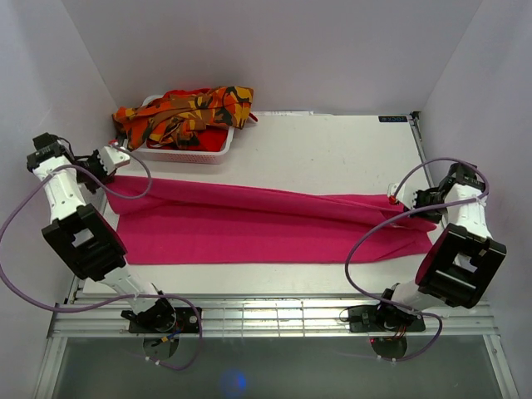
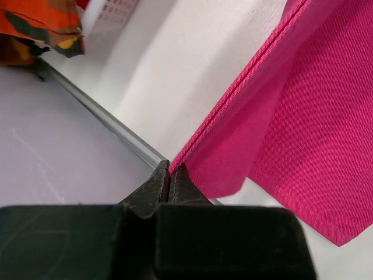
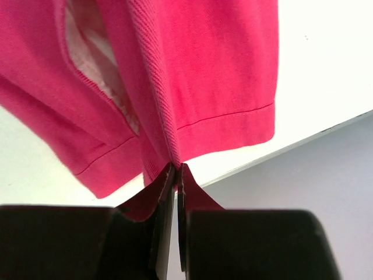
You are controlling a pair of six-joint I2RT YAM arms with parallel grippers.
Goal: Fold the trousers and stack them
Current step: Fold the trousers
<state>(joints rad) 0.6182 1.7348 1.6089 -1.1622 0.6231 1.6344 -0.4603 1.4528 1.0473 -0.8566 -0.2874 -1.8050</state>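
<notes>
Magenta-pink trousers (image 1: 249,220) lie stretched across the table from left to right. My left gripper (image 1: 116,158) is shut on their far left corner; in the left wrist view the gripper (image 2: 169,169) pinches the stitched edge of the pink trousers (image 2: 303,111) and the cloth hangs off it. At the right end my right gripper (image 1: 397,198) is shut on the leg-hem end, seen in the right wrist view as the gripper (image 3: 176,168) clamped on a seam of the pink trousers (image 3: 204,70). Orange camouflage trousers (image 1: 187,108) lie heaped in the basket.
A white slotted basket (image 1: 179,153) stands at the back left, close to my left gripper. The table's metal edge (image 2: 105,114) runs just beside the left gripper. White walls close in both sides; the right table edge (image 3: 303,143) is near the right gripper.
</notes>
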